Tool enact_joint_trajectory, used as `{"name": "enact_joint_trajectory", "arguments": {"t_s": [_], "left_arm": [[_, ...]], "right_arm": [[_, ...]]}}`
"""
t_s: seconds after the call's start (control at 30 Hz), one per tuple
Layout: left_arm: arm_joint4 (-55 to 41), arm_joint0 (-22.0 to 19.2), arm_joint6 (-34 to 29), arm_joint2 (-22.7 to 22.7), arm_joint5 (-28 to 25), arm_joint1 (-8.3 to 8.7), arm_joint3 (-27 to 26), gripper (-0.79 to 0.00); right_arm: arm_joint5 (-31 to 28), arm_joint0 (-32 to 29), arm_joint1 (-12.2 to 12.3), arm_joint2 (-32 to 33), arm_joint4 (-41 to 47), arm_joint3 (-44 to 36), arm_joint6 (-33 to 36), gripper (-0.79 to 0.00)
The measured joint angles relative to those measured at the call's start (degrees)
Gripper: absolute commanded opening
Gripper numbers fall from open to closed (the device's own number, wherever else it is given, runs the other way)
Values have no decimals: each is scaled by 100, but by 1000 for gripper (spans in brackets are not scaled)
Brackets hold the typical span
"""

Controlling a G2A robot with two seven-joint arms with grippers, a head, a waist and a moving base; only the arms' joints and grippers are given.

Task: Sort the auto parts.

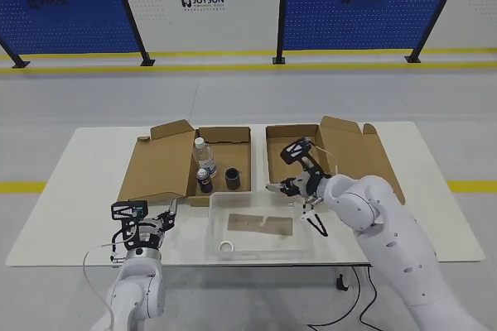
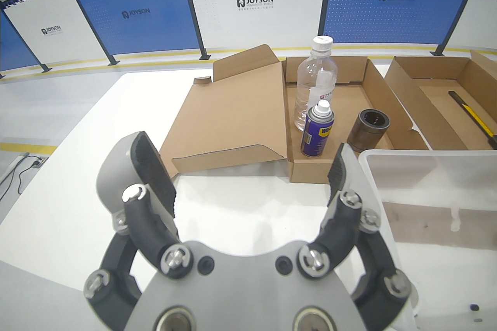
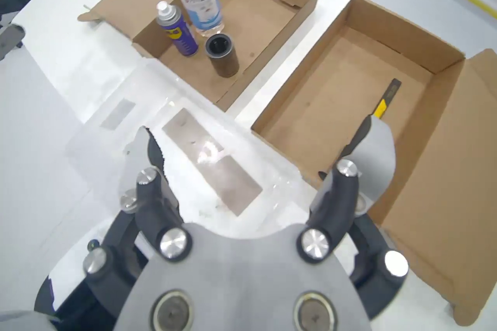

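My left gripper (image 2: 240, 154) stands open and empty over the bare table near its front left (image 1: 149, 219), short of the left cardboard box (image 1: 161, 165). In that box stand a clear bottle (image 2: 316, 84), a blue spray can (image 2: 317, 130) and a black cylinder sleeve (image 2: 368, 129). My right gripper (image 3: 262, 130) hangs open and empty above the far rim of the clear plastic bin (image 1: 240, 195), beside the right cardboard box (image 3: 330, 92). A black and yellow tool (image 3: 384, 103) lies in that box, partly hidden behind one finger. A small white ring (image 1: 226, 247) lies in the bin.
Both boxes have flaps folded outward, the left one's flat on the table (image 2: 233, 115), the right one's flat at the right too (image 1: 373, 157). The table's front edge runs just below the bin. Blue and white fence panels (image 2: 256, 2) stand beyond the table.
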Motion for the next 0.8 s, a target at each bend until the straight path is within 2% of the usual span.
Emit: {"name": "enact_joint_trajectory", "arguments": {"t_s": [0.13,0.3,0.8], "left_arm": [[0,0,0,0,0,0,0,0],[0,0,0,0,0,0,0,0],[0,0,0,0,0,0,0,0]], "right_arm": [[-64,-72,-16,-239,69,-162,505,0],[-225,146,-93,-671,210,18,934,0],[-355,715,-319,-1380,823,899,1450,0]]}}
